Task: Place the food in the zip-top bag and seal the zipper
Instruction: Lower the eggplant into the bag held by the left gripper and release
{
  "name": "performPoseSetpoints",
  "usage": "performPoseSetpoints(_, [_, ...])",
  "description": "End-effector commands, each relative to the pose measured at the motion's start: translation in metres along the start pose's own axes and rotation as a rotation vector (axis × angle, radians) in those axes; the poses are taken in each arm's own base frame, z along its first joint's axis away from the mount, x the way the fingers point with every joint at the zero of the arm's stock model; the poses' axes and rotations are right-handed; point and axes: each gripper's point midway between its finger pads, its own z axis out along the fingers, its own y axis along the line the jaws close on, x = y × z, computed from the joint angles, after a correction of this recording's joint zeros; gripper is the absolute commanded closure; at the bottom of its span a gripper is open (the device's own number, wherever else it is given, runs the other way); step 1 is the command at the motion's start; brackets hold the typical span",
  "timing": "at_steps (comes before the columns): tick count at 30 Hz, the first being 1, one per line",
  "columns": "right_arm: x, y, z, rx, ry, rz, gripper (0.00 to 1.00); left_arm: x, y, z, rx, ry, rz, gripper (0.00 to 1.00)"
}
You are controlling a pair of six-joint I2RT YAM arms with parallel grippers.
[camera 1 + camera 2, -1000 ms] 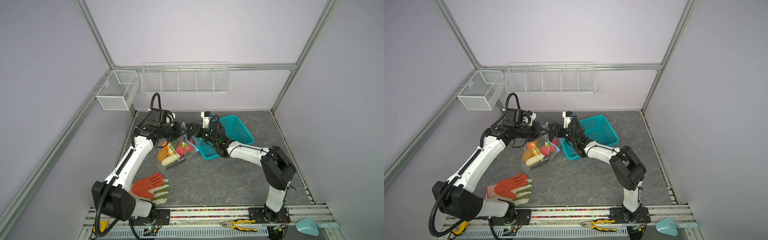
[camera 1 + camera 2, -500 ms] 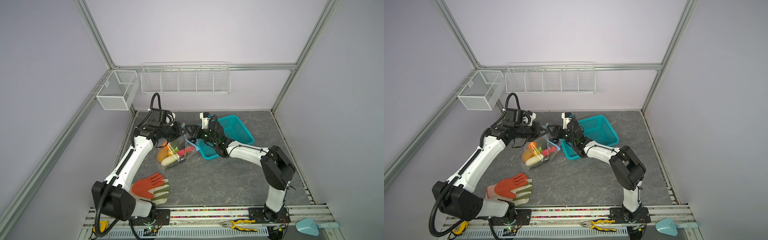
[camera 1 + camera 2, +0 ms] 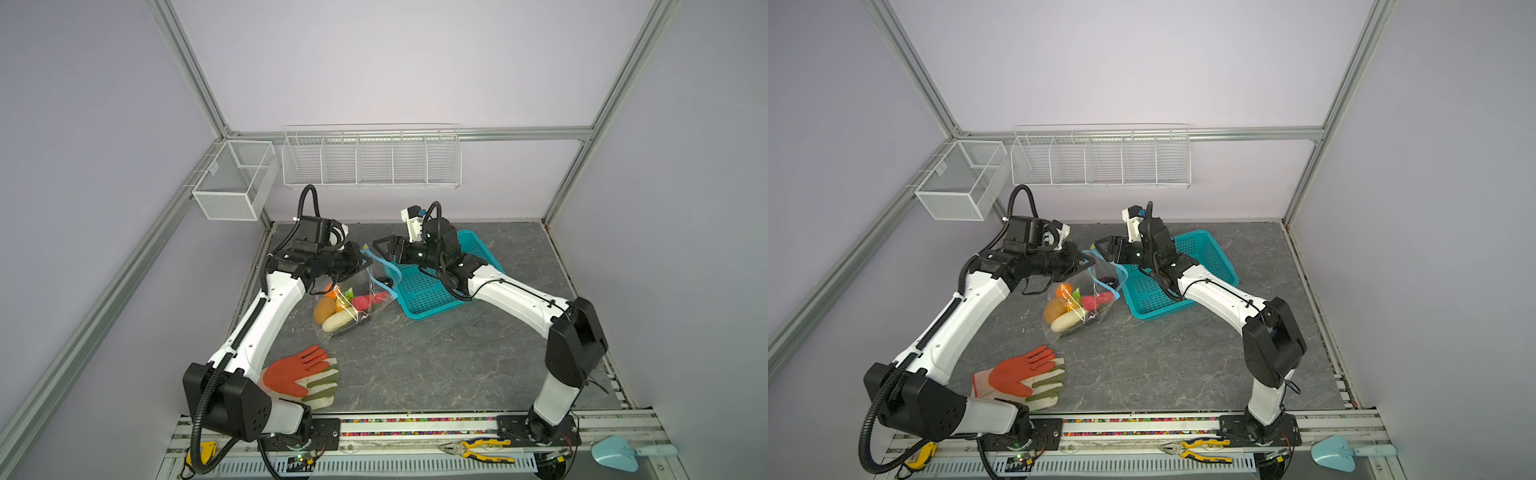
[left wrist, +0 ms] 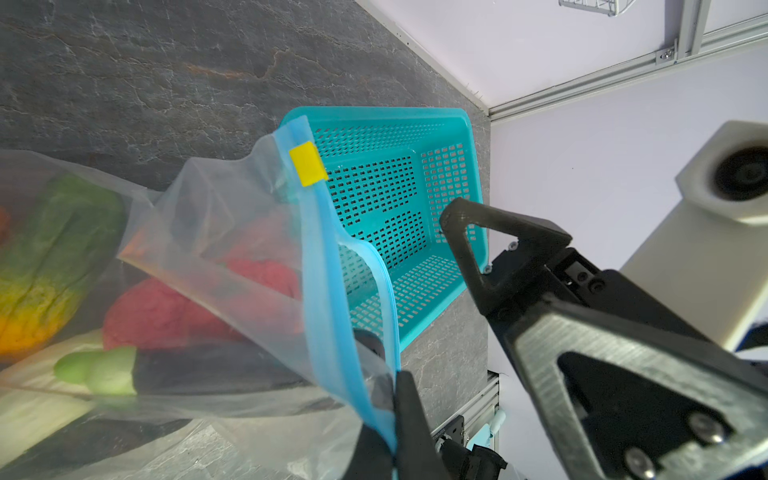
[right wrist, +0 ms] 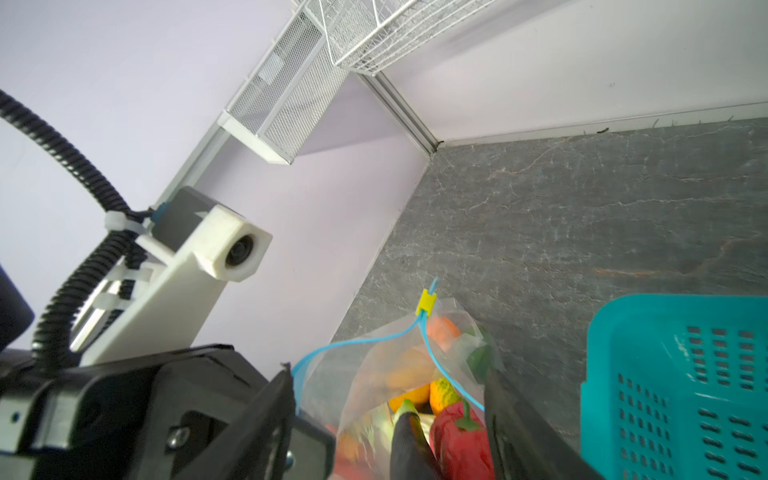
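Observation:
The clear zip-top bag [image 3: 353,309] [image 3: 1077,313] lies on the table with its mouth raised. Inside it sits the food: a brown potato [image 3: 324,309], a white piece [image 3: 338,322], a red pepper [image 5: 457,444] and a dark eggplant [image 5: 409,444] standing in the mouth. My left gripper [image 3: 368,262] [image 4: 388,374] is shut on the light-blue zipper [image 4: 320,257] edge and holds it up. The yellow slider [image 4: 307,163] [image 5: 427,302] sits at the strip's far end. My right gripper [image 3: 380,249] [image 5: 390,374] hangs open over the mouth, its fingers clear of the eggplant.
A teal perforated basket [image 3: 432,309] [image 3: 1160,313] stands right of the bag, under my right arm. Orange-and-green gloves [image 3: 299,376] lie near the front left. White wire racks [image 3: 370,162] hang on the back wall. Pliers [image 3: 478,449] rest on the front rail.
My right gripper's jaws have spread wider and it has drawn back a little from the bag's mouth. The left gripper has kept its hold on the zipper edge.

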Motion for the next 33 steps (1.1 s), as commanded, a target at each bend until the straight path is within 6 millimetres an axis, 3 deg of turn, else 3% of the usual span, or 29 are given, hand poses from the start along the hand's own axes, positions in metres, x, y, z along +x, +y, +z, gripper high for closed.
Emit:
performPoseSetpoints(1, [0.030,-0.034,-0.022,0.118,0.174,-0.002,0.27,-0.004,-0.006,-0.006,0.030,-0.021,0.025,1.00])
performPoseSetpoints(5, [0.044,-0.061,-0.039,0.191,0.248,0.055,0.31,-0.005,-0.009,-0.007,0.039,-0.023,0.025,1.00])
performPoseSetpoints(8, [0.051,-0.070,-0.041,0.187,0.280,0.118,0.36,-0.006,-0.010,-0.008,0.038,-0.025,0.027,1.00])
performPoseSetpoints(18, [0.067,-0.066,-0.014,0.082,0.380,0.216,0.51,-0.007,-0.009,-0.006,0.031,-0.020,0.024,1.00])
performPoseSetpoints(33, [0.078,-0.055,0.003,-0.044,0.429,0.297,0.76,-0.008,-0.008,-0.006,0.027,-0.019,0.022,1.00])
